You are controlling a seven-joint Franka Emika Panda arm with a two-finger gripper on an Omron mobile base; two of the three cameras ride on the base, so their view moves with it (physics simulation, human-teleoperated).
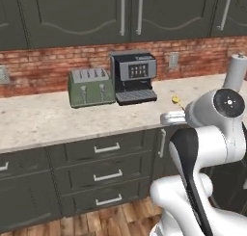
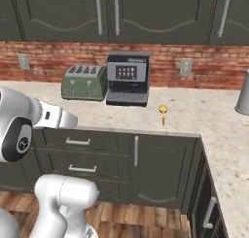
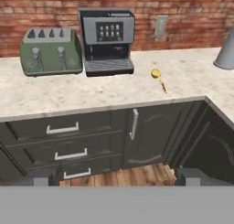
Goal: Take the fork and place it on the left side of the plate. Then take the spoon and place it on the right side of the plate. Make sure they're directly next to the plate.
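The spoon (image 3: 158, 78) is seen lying flat on the speckled stone counter (image 3: 68, 97), just to the right of the coffee machine (image 3: 107, 40) and a little forward of it, apart from the machine's base. Its rounded golden bowl is turned toward the brick wall (image 3: 192, 17) and its thin handle points toward the counter's front edge. In the right base view the spoon (image 2: 163, 112) is found in the same spot, right of the coffee machine (image 2: 127, 77), with bare counter around it; in the left base view only a small yellow part of it (image 1: 176, 100) is visible, right of the coffee machine (image 1: 133, 76) and just above the arm's white body. A green four-slot toaster (image 3: 50, 50) stands immediately left of the coffee machine, close against the wall. A grey upright object (image 3: 226, 51) is partly seen well to the right of the coffee machine, on the far part of the counter. Drawers (image 3: 64, 141) and a cabinet door (image 3: 151, 131) are set below the coffee machine, under the counter's front edge, all closed. The gripper (image 3: 114, 181) is shown only by two dark fingertips at the bottom of the hand view, set wide apart with nothing between them, well in front of the counter.
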